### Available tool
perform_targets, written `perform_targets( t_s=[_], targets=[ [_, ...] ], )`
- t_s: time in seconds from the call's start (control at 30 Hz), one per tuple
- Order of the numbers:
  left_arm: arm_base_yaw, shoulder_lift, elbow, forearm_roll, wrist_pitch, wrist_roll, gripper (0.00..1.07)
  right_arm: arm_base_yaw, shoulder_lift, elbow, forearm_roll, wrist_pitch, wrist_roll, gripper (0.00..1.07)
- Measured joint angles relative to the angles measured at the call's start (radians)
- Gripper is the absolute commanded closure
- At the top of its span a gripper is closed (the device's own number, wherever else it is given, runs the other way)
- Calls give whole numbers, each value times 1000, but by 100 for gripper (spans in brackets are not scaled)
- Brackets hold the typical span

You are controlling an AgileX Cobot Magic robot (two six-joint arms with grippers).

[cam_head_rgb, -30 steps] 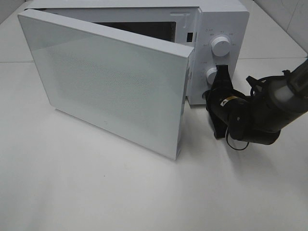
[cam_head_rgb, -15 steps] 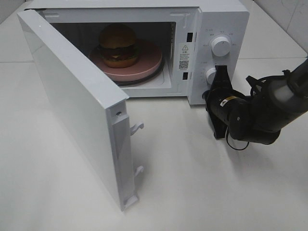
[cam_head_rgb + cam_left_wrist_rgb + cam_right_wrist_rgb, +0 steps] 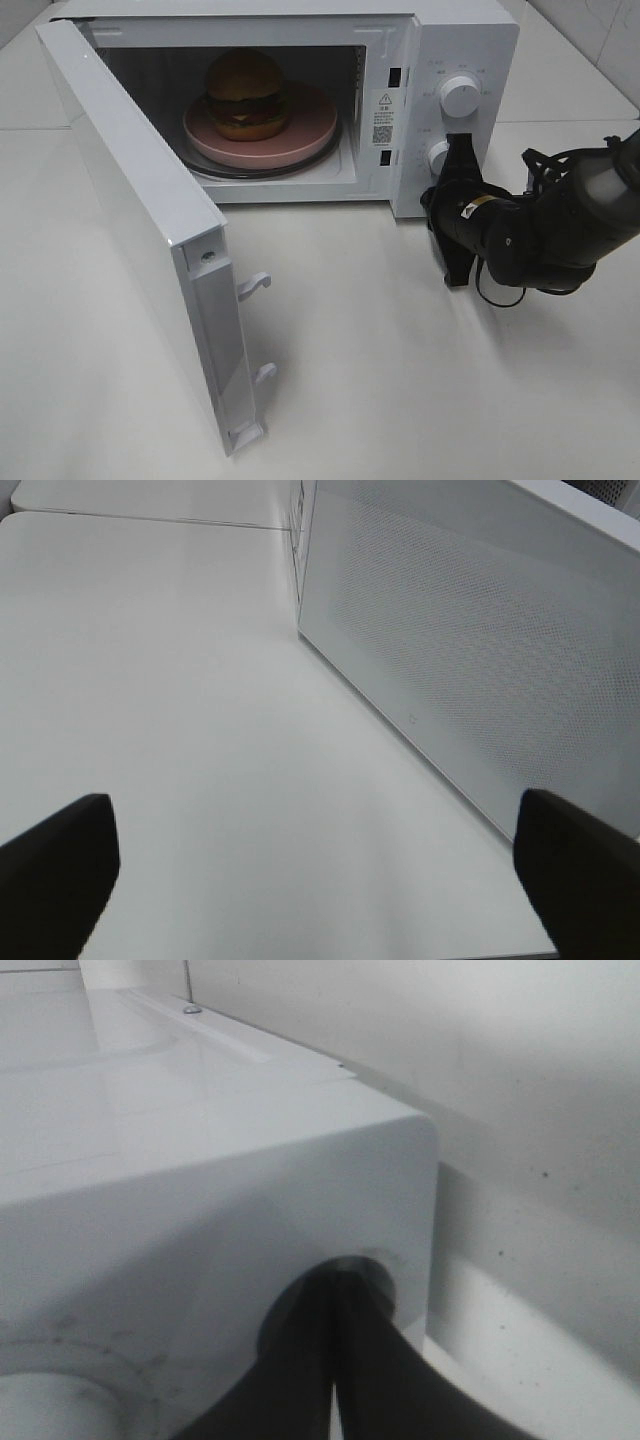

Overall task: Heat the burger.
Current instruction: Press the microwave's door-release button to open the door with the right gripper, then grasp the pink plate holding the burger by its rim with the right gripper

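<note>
The burger [image 3: 245, 95], with its brown domed bun, sits on a pink plate [image 3: 312, 135] inside the open white microwave [image 3: 465, 40]. My right gripper [image 3: 458, 148] is shut, and its tips rest at the lower knob [image 3: 437, 155] on the control panel. The right wrist view shows its fingers [image 3: 335, 1280] pressed together against a round recess in the microwave's front. My left gripper [image 3: 315, 810] is open with nothing between its fingers. It faces the outside of the microwave door [image 3: 480, 650] and is out of the exterior high view.
The microwave door [image 3: 130, 210] stands swung wide to the left, with its latch hooks [image 3: 255, 285] pointing right. An upper knob [image 3: 458, 95] sits above the lower one. White tabletop [image 3: 400, 380] lies in front, and the right arm [image 3: 550, 235] is over its right side.
The door has swung from nearly covering the cavity to wide open, uncovering the burger and plate. My right gripper has stayed at the lower knob.
</note>
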Motion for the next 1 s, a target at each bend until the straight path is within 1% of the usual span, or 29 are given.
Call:
perform_targets(
  t_s=[0.17,0.2,0.33,0.4,0.43,0.47,0.5,0.57,0.6,0.63,0.67,0.7,0.73,0.77,0.8,0.87,0.9,0.93,1.0],
  targets=[
    [0,0,0,0,0,0,7,-9,-49,46,-43,4,1,106],
    [0,0,0,0,0,0,7,-12,-79,67,-61,22,1,106],
    [0,0,0,0,0,0,7,-12,-129,91,-96,25,2,106],
    [0,0,0,0,0,0,7,-12,-174,123,-144,65,3,106],
    [0,0,0,0,0,0,7,-12,-174,123,-144,65,3,106],
    [0,0,0,0,0,0,7,-12,-205,145,-184,104,3,105],
    [0,0,0,0,0,0,7,-12,-205,145,-184,104,3,105],
    [0,0,0,0,0,0,7,-12,-253,168,-232,181,-11,105],
    [0,0,0,0,0,0,7,-12,-253,168,-232,181,-11,105],
    [0,0,0,0,0,0,7,-12,-295,174,-270,252,-44,105],
    [0,0,0,0,0,0,7,-12,-295,174,-270,252,-44,105],
    [0,0,0,0,0,0,7,-12,-313,176,-284,283,-64,105],
    [0,0,0,0,0,0,7,-12,-358,176,-316,363,-121,105],
    [0,0,0,0,0,0,7,-12,-358,176,-316,363,-121,105],
    [0,0,0,0,0,0,7,-12,-403,176,-341,439,-208,105],
    [0,0,0,0,0,0,7,-12,-421,177,-348,469,-247,105],
    [0,0,0,0,0,0,7,-12,-457,177,-359,532,-350,104],
    [0,0,0,0,0,0,7,-12,-457,177,-359,532,-350,104],
    [0,0,0,0,0,0,7,-12,-513,177,-366,629,-497,104]
  ],
)
